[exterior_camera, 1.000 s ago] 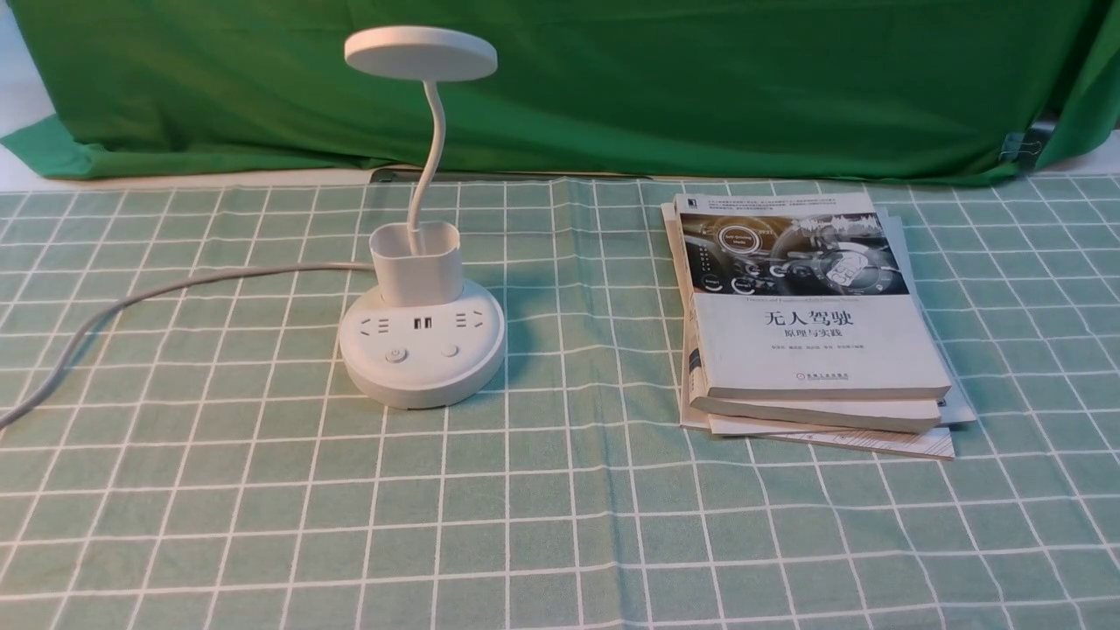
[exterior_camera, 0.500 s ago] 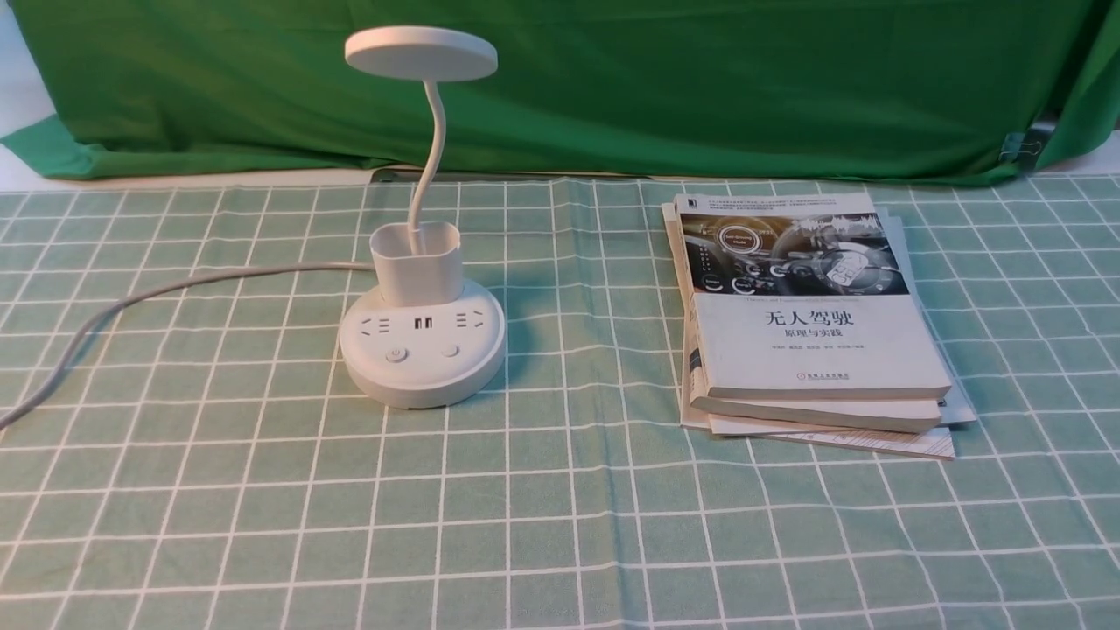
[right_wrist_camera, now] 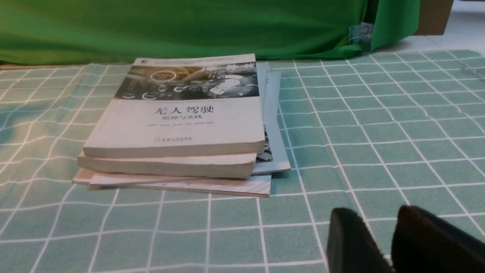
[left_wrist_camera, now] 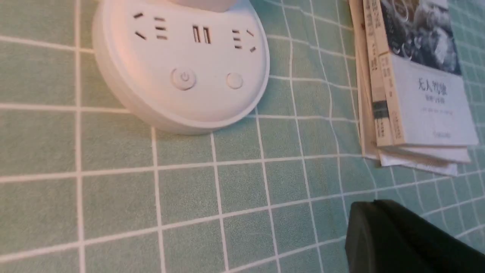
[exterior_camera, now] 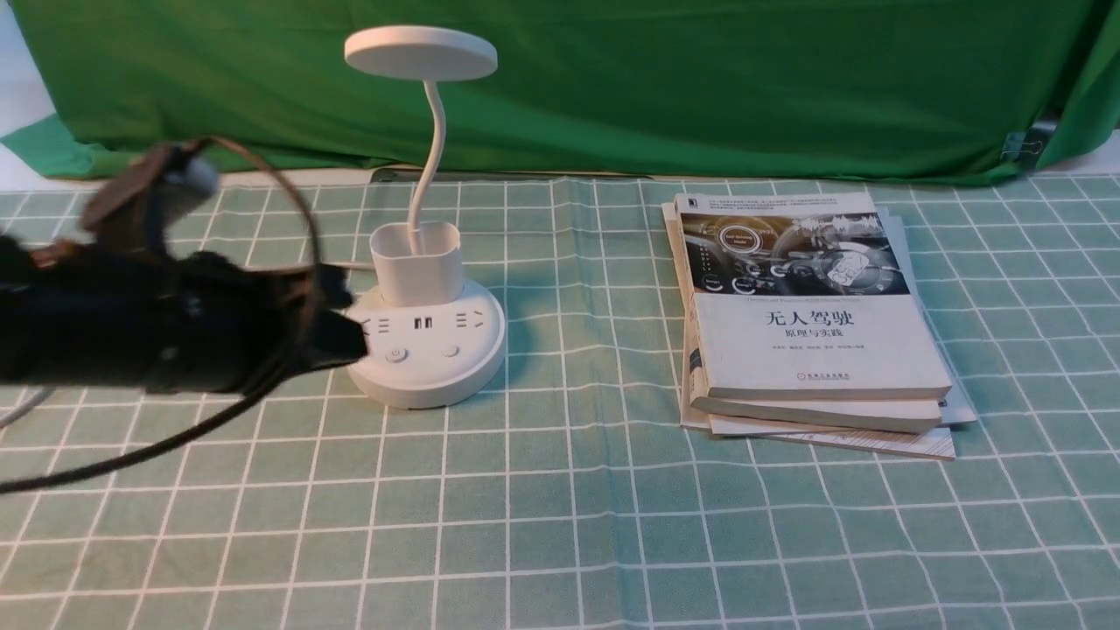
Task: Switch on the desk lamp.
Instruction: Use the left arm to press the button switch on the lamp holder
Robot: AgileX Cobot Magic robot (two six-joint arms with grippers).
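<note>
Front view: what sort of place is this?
Probably a staged desk in a lab or studio: checked green tablecloth, green backdrop cloth clipped up behind, and a desk lamp beside a stack of books.

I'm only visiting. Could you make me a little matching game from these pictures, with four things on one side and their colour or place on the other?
Things:
1. desk lamp
2. stack of books
3. left gripper
4. backdrop cloth

Descriptions:
a. black, near the lamp's base
b. green, hanging at the back
c. white, standing on the robot's left
d. lying flat on the robot's right

Pairs: 1-c, 2-d, 3-a, 4-b.
</note>
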